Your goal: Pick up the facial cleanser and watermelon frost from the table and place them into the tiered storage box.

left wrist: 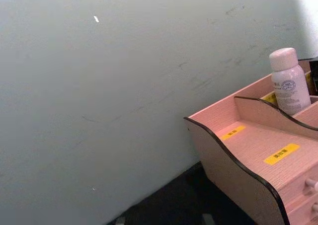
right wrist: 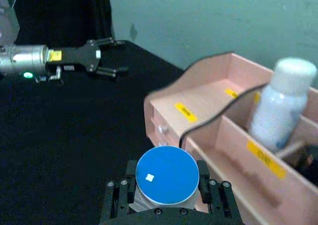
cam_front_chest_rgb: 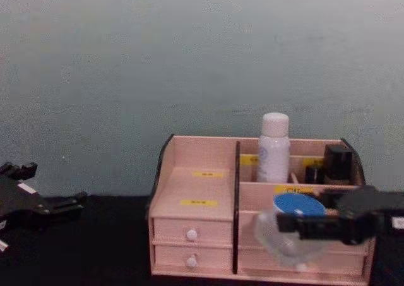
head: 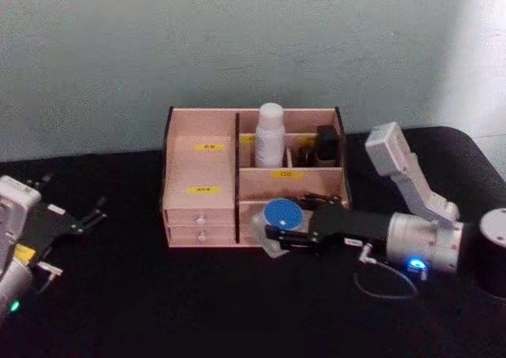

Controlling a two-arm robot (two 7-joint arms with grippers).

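Jar (head: 282, 215) upright, blue lid up, clamped in jaws of right gripper (head: 273, 237); jaws of left gripper (right wrist: 115, 56) apart.

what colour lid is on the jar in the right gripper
Blue jar lid, best in right wrist view.

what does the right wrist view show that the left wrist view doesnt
Right wrist view, unlike the left: the right tool shut on a blue-lidded jar, and the open left tool farther off. Left wrist view, unlike the right: just a broader stretch of wall. Shared: the tiered storage box and the white bottle standing in it.
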